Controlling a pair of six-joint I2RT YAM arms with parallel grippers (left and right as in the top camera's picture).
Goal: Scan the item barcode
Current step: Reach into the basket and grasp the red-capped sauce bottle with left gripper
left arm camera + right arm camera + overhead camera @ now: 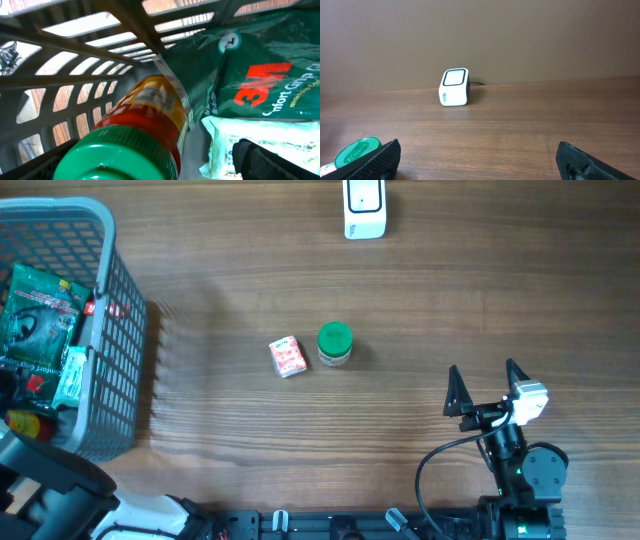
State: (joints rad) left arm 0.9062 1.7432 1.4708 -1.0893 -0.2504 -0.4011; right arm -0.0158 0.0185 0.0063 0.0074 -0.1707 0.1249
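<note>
My left gripper point(155, 169) is down inside the grey basket point(118, 350), open wide. A bottle point(142, 122) with a green cap and a red and yellow label lies between its fingers point(272, 161), the cap close to the camera. The fingers stand apart from the bottle on both sides. Beside the bottle are a green 3M packet point(265, 80) and a white packet point(250, 135). The white barcode scanner point(364, 208) stands at the table's far edge, also in the right wrist view as the scanner point(455, 87). My right gripper point(487, 388) hovers open and empty at the near right.
A small red and white box point(288, 357) and a green-lidded jar point(334, 343) sit on the wooden table mid-way between basket and right gripper. The jar's lid point(357, 152) shows beside my right gripper's left finger. The basket's grid wall point(100, 60) is close behind the bottle.
</note>
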